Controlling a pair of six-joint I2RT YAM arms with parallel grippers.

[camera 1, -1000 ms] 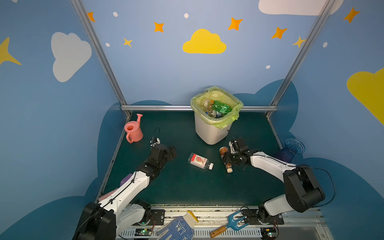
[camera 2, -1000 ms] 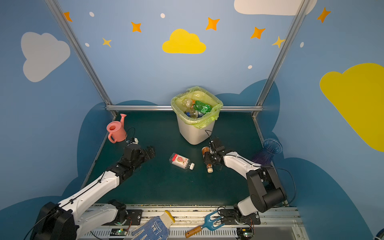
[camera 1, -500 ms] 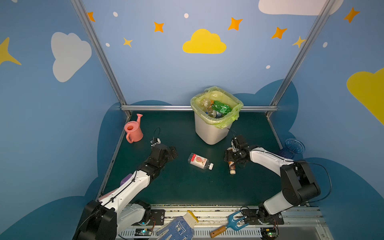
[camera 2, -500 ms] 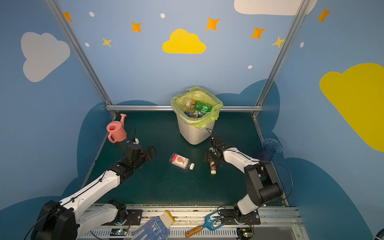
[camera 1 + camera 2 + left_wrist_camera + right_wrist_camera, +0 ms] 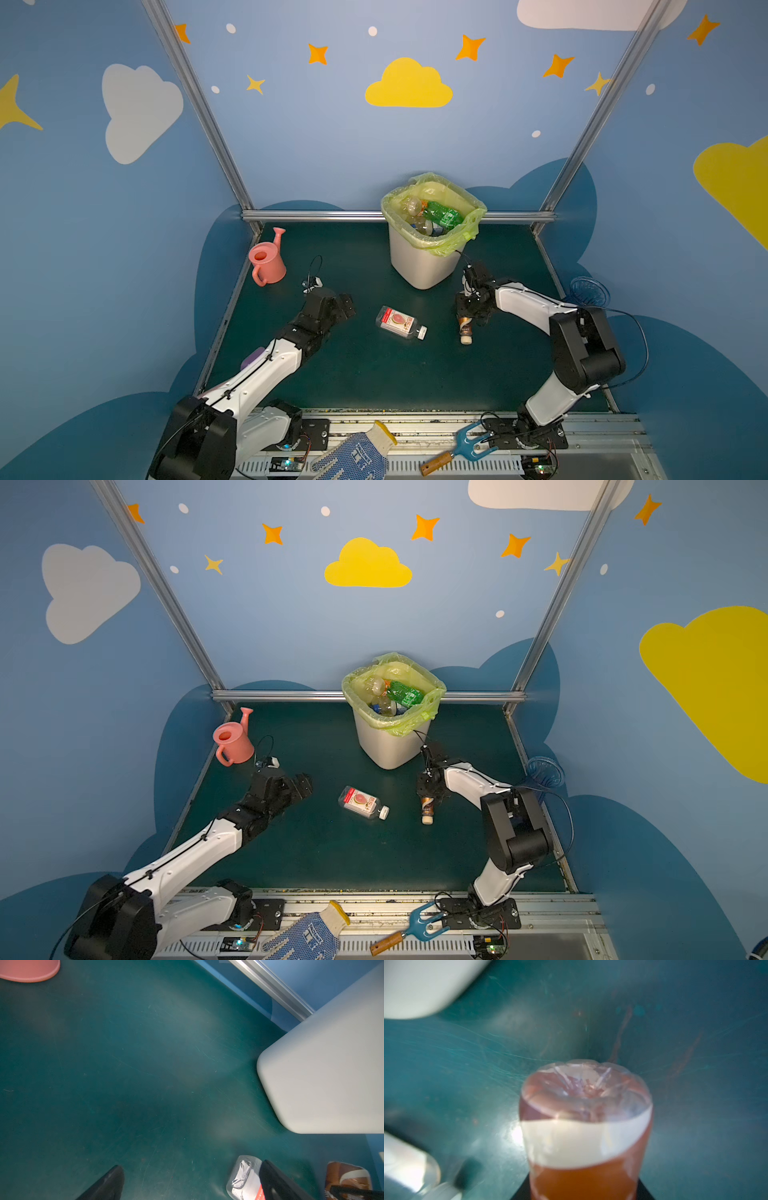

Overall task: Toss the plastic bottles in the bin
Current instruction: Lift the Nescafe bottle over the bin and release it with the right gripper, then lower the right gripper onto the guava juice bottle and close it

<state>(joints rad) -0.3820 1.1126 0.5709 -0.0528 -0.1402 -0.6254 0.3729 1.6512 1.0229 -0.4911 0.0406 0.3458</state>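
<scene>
The white bin (image 5: 419,266) (image 5: 388,746) with a yellow-green bag stands at the back middle, with several plastic bottles inside, one of them green (image 5: 444,214). A brown bottle (image 5: 465,328) (image 5: 427,808) lies in front of the bin, cap toward the front edge. My right gripper (image 5: 468,309) is shut on its base end; the right wrist view shows that bottle (image 5: 585,1126) close up between the black fingers. A clear bottle with a red label (image 5: 399,323) (image 5: 362,802) lies on the mat mid-table. My left gripper (image 5: 343,305) (image 5: 191,1184) hangs open just left of the clear bottle (image 5: 243,1178), holding nothing.
A pink watering can (image 5: 266,264) stands at the back left. A blue ribbed vase (image 5: 589,291) sits at the mat's right edge. A glove (image 5: 357,455) and a blue hand fork (image 5: 461,449) lie on the front rail. Metal frame posts border the mat.
My right gripper swung from beside the brown bottle to over its base and shut on it; the bottle shifted slightly to the right. The left arm has barely moved.
</scene>
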